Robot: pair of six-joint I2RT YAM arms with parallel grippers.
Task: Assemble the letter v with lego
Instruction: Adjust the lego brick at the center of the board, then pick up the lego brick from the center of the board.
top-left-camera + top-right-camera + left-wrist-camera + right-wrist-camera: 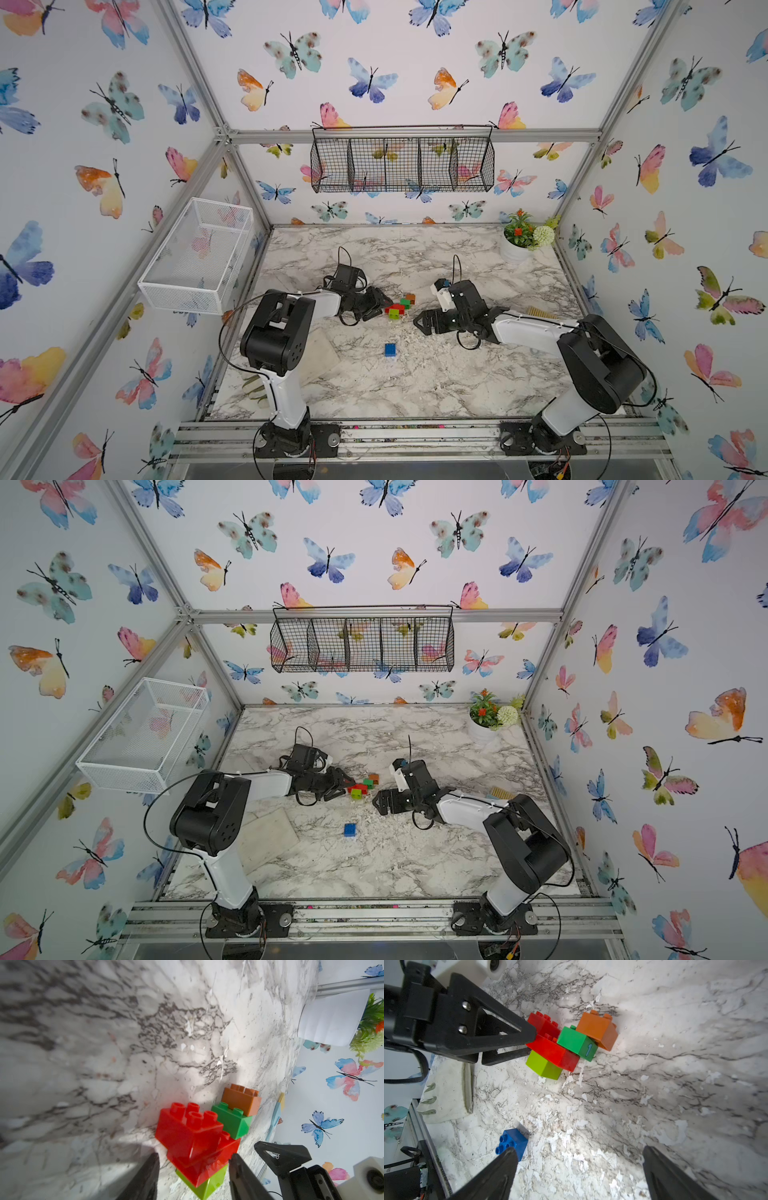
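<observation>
Our left fingers [148, 1174], half open, straddle the lower red brick [207, 1169] of the cluster [398, 308] mid-tabletop [457, 374], one tip touching it. Our right fingers [500, 1169] gape wide, empty, near the blue brick [390, 350].

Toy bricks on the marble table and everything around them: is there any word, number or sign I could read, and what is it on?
"1": a pale blue numeral on the end face of the dark green brick, readable in the right wrist view.
In the top views this face is too small to read.
No other readable word, label or brand shows in any view.
</observation>
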